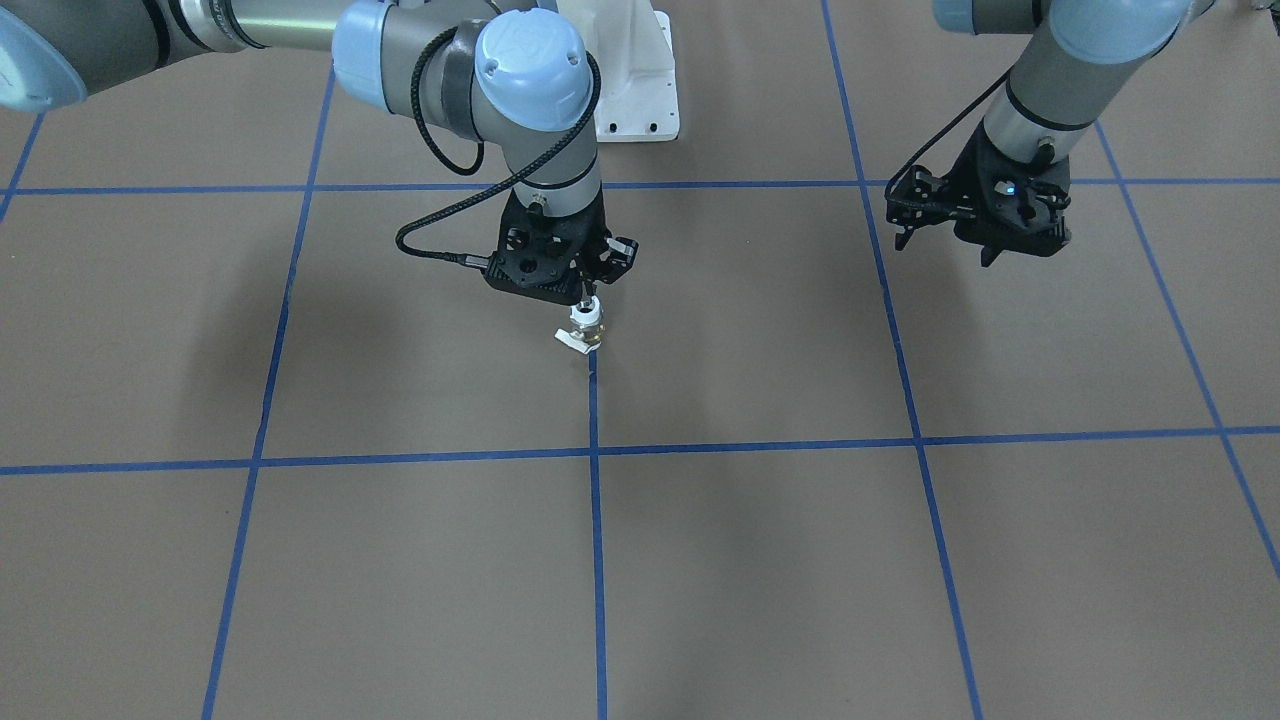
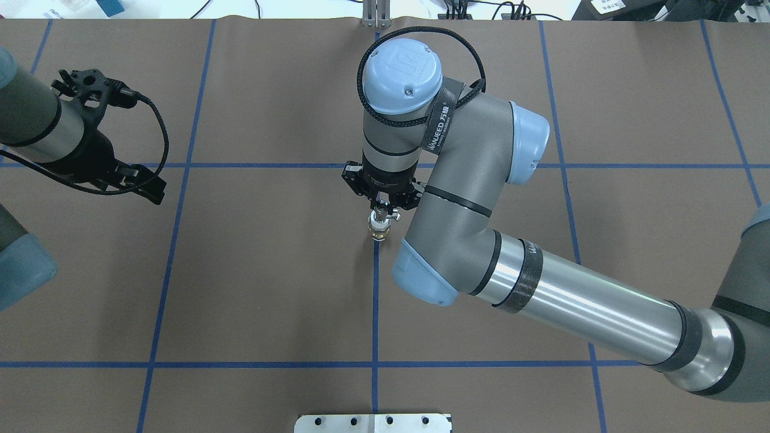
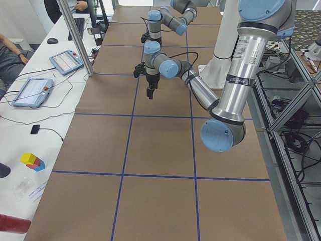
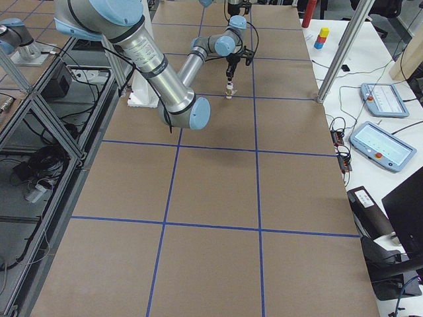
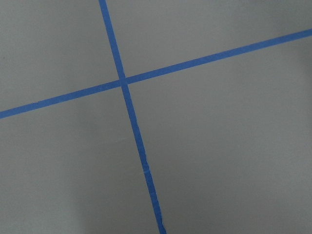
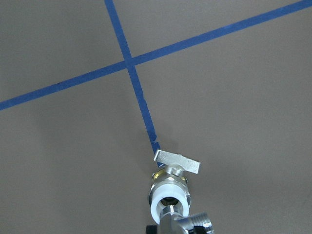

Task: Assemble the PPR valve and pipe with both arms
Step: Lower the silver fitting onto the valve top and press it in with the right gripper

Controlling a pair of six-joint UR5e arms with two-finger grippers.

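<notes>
My right gripper (image 1: 589, 297) hangs over the table's middle, shut on the pipe (image 6: 181, 223), a small silver piece with a side stub. The pipe sits in the white ring end of the PPR valve (image 6: 168, 194), which points down from it with its metal tab (image 6: 177, 162) towards the table. The valve (image 1: 584, 326) is at a blue tape line, and I cannot tell if it touches the table. It also shows in the overhead view (image 2: 379, 228) under the right gripper (image 2: 381, 211). My left gripper (image 1: 1025, 250) is open and empty, raised far off to the side (image 2: 144, 186).
Blue tape lines (image 5: 127, 97) grid the brown table. The white pedestal base (image 1: 640, 90) stands behind the right gripper. A metal plate (image 2: 373, 423) lies at the near edge. Tablets (image 4: 383, 142) and a post (image 3: 75, 35) are on the operators' side.
</notes>
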